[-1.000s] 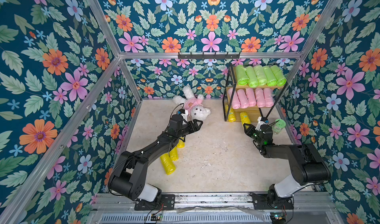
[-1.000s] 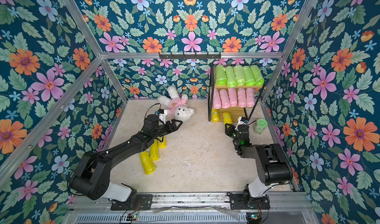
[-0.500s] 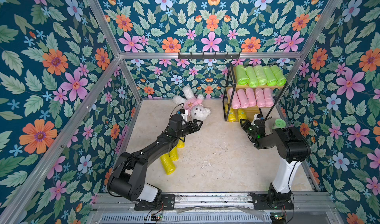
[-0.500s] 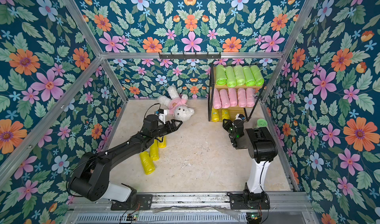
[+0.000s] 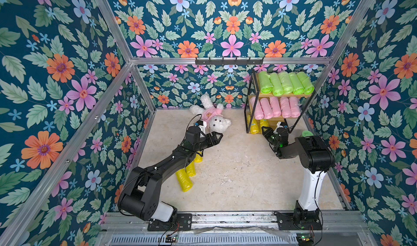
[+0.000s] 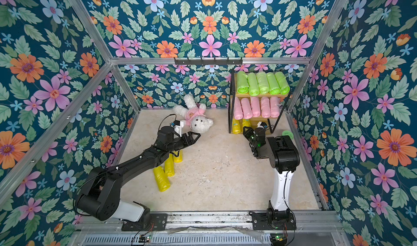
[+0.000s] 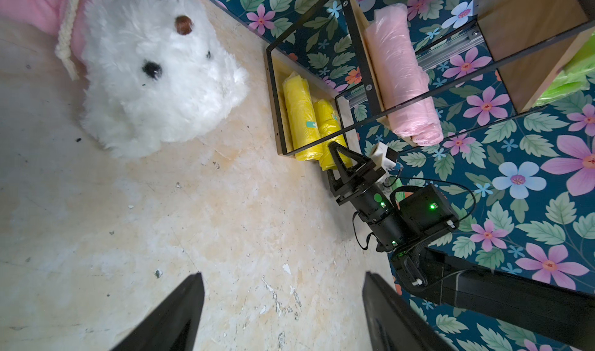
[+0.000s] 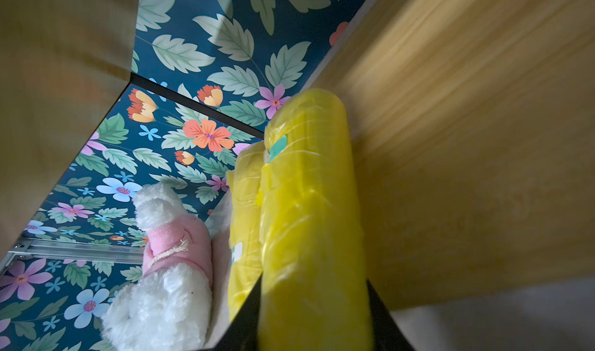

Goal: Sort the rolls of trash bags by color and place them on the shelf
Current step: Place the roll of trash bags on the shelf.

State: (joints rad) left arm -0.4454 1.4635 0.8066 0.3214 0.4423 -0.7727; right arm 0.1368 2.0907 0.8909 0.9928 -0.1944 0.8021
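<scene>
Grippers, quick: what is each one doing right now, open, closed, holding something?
Left gripper: open, holding nothing.
Right gripper: closed on a yellow trash-bag roll at the shelf.

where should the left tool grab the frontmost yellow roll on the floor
Mid-length, from straight above, with the left tool turned so it closes across the narrow width. The frontmost yellow roll lies flat on the floor, a cylinder with both long sides free there; another roll crowds its far end.
</scene>
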